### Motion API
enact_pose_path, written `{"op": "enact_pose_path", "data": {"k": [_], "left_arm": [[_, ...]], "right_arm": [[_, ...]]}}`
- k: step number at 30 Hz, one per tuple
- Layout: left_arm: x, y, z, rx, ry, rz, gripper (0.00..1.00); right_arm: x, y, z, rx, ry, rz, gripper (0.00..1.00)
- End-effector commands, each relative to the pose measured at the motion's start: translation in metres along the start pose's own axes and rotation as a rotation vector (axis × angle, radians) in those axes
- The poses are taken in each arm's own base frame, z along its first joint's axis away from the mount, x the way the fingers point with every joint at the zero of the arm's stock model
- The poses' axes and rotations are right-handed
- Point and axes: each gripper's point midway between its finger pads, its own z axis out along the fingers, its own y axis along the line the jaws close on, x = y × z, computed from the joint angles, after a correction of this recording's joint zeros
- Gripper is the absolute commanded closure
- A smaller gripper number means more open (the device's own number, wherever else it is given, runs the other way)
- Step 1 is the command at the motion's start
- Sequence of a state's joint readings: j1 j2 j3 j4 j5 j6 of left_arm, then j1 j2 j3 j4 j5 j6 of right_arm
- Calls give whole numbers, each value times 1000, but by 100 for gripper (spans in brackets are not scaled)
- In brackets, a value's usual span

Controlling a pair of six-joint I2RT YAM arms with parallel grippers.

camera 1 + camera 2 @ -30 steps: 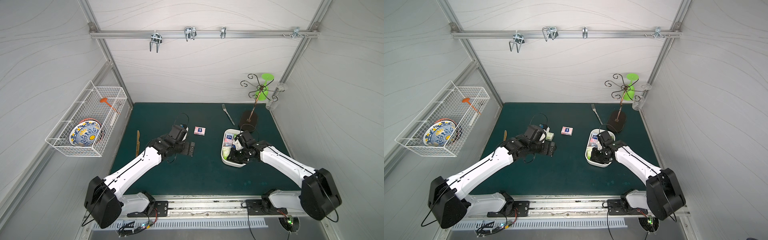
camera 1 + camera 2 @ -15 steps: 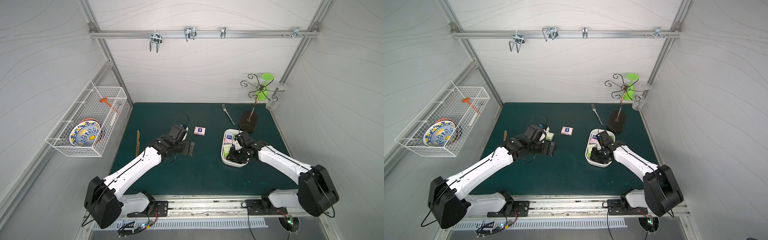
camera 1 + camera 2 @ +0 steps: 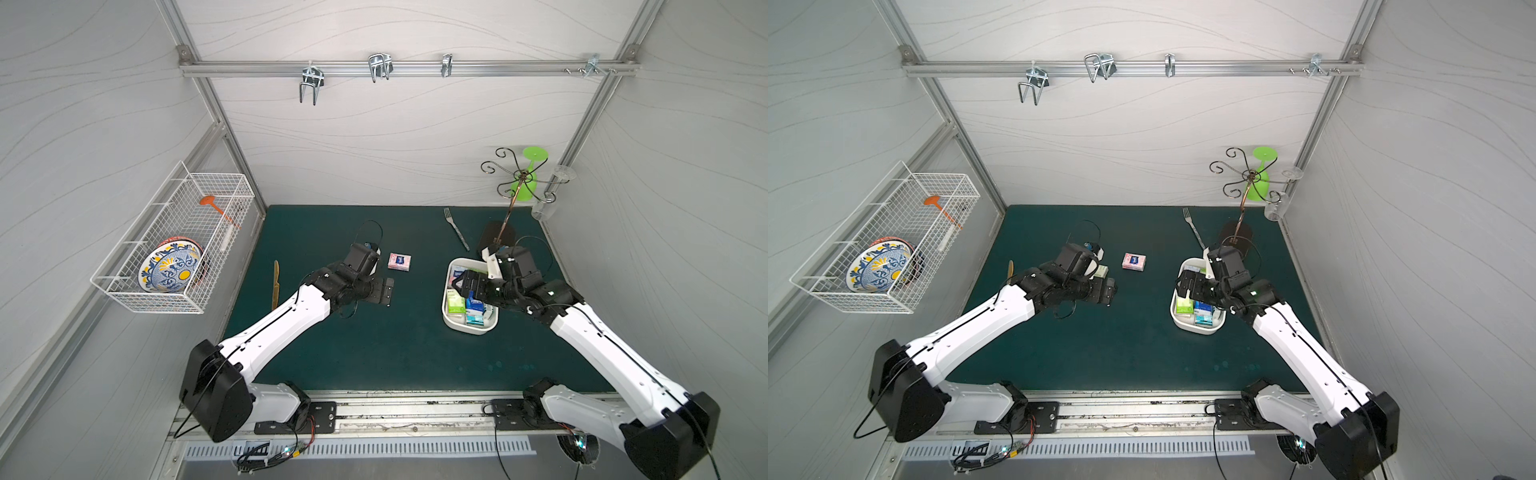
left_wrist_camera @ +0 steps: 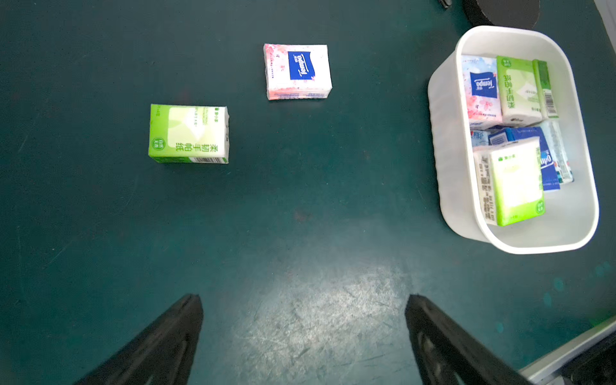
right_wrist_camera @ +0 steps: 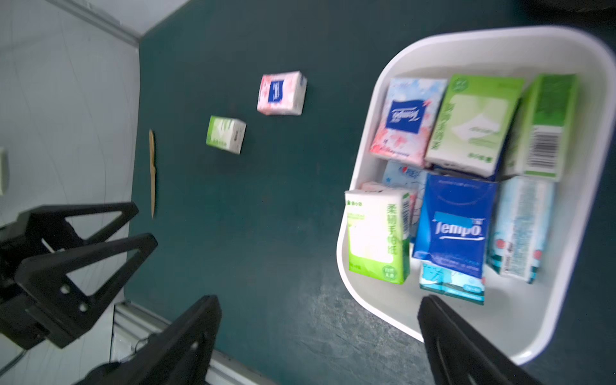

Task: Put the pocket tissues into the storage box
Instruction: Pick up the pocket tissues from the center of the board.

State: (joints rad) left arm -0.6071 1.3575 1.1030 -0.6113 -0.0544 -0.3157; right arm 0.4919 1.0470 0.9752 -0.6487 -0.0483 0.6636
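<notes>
1. Both top views: the right gripper (image 3: 459, 286) and its wrist cover the far half of the storage box (image 3: 469, 330). The pocket tissues (image 3: 465, 303) under them cannot be counted, and only green and blue ones show at the near end. The left wrist hides most of the green packet (image 3: 1100, 272).
2. The left arm reaches forward from the near edge of the table (image 3: 374, 353). The left gripper (image 3: 388, 291) hangs low over the table's middle, pointing toward the right edge. The right arm bends in from the near right corner, with its gripper above the box.
3. The box sits near the right edge, about midway between the near and far sides. The pink packet (image 3: 400, 262) lies left of the box. A fork (image 3: 457, 235) and a glass stand (image 3: 496, 241) are behind the box. A wooden knife (image 3: 275, 284) lies by the left edge, and a wire basket (image 3: 174, 245) hangs on the left wall.
4. Left wrist view: the fingers are cut off at the frame's edge. Their tips stand wide apart over bare table, with nothing between them. The green packet (image 4: 188, 133) and pink packet (image 4: 297, 71) lie flat and apart from each other. The box (image 4: 443, 166) holds stacked packets, some standing on edge.
5. Right wrist view: the picture is blurred, so small print is unreadable. The jaws are spread wide and hold nothing. One fingertip is above the box's rim (image 5: 361, 160) and the other is above the table. The left gripper (image 5: 143, 223) shows at the side.
</notes>
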Motion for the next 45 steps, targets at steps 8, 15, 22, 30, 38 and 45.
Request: {"op": "enact_pose_path", "data": {"k": [8, 15, 22, 30, 38, 45], "left_arm": [[-72, 5, 54, -79, 11, -258, 0], [-89, 16, 101, -160, 52, -694, 0], [-106, 13, 134, -219, 42, -1071, 0], [-91, 2, 170, -297, 131, -1333, 2], [-79, 1, 193, -346, 153, -1386, 4], [-81, -1, 214, -320, 143, -1415, 10]], "right_arm": [[-21, -65, -7, 33, -54, 269, 1], [-14, -82, -7, 129, -20, 201, 1], [-9, -87, -1, 147, 10, 163, 1], [-6, -95, 5, 176, 31, 142, 1], [-7, -103, 5, 225, 35, 112, 1], [-8, -105, 1, 238, 27, 96, 1]]}}
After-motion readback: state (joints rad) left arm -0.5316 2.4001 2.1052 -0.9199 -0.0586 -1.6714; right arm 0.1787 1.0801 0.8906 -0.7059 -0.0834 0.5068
